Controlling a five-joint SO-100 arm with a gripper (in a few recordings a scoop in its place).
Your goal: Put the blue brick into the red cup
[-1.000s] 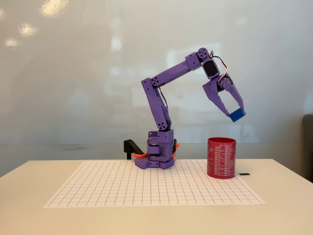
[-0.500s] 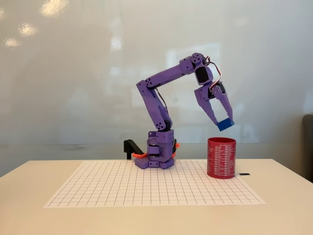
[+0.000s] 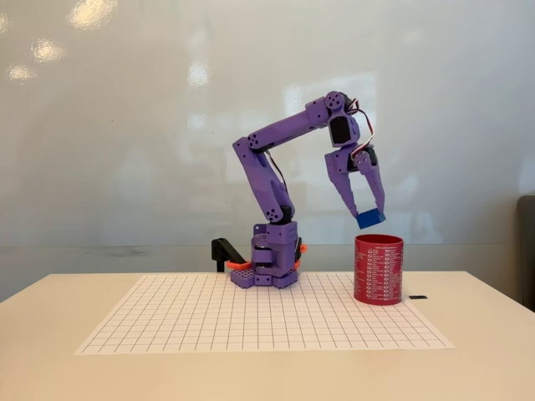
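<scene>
The purple arm reaches to the right in the fixed view. Its gripper is shut on the blue brick, which hangs in the air between the fingertips. The red cup, printed with rows of small white text, stands upright on the right part of the grid mat. The brick hangs a short way above the cup's rim, over its left half.
A white grid mat covers the middle of the pale table. The arm's purple base stands at the mat's back edge with a black clamp beside it. A small dark piece lies right of the cup.
The gripper has carried the blue brick down and to the left, from high right of the cup to just above its rim. The cup has stayed put.
</scene>
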